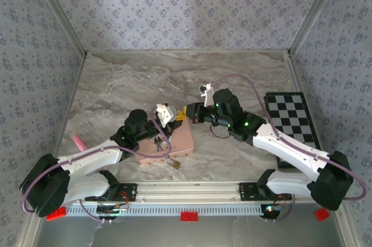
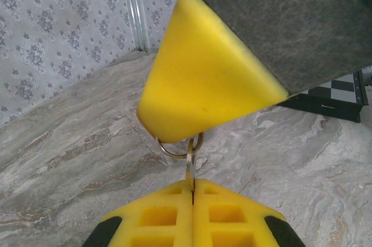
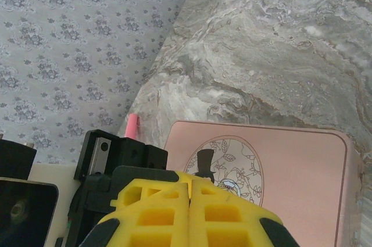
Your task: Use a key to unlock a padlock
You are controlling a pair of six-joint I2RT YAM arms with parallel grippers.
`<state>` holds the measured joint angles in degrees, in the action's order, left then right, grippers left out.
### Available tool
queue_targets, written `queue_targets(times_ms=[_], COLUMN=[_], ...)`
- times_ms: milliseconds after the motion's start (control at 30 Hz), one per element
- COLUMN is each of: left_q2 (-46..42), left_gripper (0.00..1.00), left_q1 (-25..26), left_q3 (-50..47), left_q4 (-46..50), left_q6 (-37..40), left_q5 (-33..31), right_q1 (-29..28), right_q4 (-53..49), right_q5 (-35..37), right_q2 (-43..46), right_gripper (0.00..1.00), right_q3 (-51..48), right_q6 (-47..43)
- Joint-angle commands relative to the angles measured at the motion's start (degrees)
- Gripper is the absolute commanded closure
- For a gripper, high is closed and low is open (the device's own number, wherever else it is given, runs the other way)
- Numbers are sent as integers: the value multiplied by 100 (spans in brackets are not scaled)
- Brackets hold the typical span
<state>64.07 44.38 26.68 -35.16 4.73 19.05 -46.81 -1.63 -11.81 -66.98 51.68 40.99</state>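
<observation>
Top external view, left to right: a pink stick (image 1: pixel 77 141) lies on the marble table (image 1: pixel 116 78) at 9 o'clock from the pink tin (image 1: pixel 181 141), well apart from it. The left arm reaches over the tin from 8 o'clock. The padlock (image 1: pixel 173 164) lies at the tin's 6 o'clock edge; whether it touches the tin cannot be told. The right arm comes in from 4 o'clock, and a checkerboard (image 1: pixel 290 120) lies at 3 o'clock, near the right wall. Left wrist view: the left gripper (image 2: pixel 192 186) has its yellow pads pressed together on the key (image 2: pixel 190 169), a thin sliver standing edge-on out of the seam toward 12 o'clock. A key ring (image 2: pixel 168 151) passes through the key's top. The ring's upper arc is hidden behind a yellow finger (image 2: pixel 203 78) of the other arm, directly above. Right wrist view: the right gripper (image 3: pixel 190 188) has its pads together, with nothing visible in the seam. The tin lies beneath it, extending toward 3 o'clock.
</observation>
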Motion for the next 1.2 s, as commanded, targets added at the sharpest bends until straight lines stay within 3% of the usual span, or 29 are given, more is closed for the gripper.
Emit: queue_targets(times_ms=[0, 200, 233, 367, 567, 800, 1033, 1167], left_q2=[-140, -287, -299, -488, -918, -806, -683, -685], left_gripper=[100, 100, 100, 100, 100, 100, 100, 100], left_q1=[-8, -50, -51, 12, 35, -46, -61, -50], left_q3=[215, 303, 320, 131, -344, -252, -215, -241], left_q4=[127, 827, 1057, 1478, 1175, 955, 844, 818], left_q6=[123, 514, 825, 2091, 4281, 4829, 5120, 5168], left_q5=[146, -353, -396, -1004, -1077, -1022, -1269, -1219], right_q1=[-29, 9, 12, 40, -122, -478, -720, -718], right_q4=[56, -53, -90, -139, 744, 1529, 530, 902], right_q5=[152, 323, 356, 519, 372, 557, 1123, 1099], right_q2=[-9, 106, 130, 258, 289, 148, 299, 291], right_gripper=[100, 100, 100, 71, 69, 70, 70, 72], right_q3=[1, -18, -17, -101, -587, -1039, -974, -1255], right_q6=[101, 172, 192, 464, 2106, 3425, 3829, 4166])
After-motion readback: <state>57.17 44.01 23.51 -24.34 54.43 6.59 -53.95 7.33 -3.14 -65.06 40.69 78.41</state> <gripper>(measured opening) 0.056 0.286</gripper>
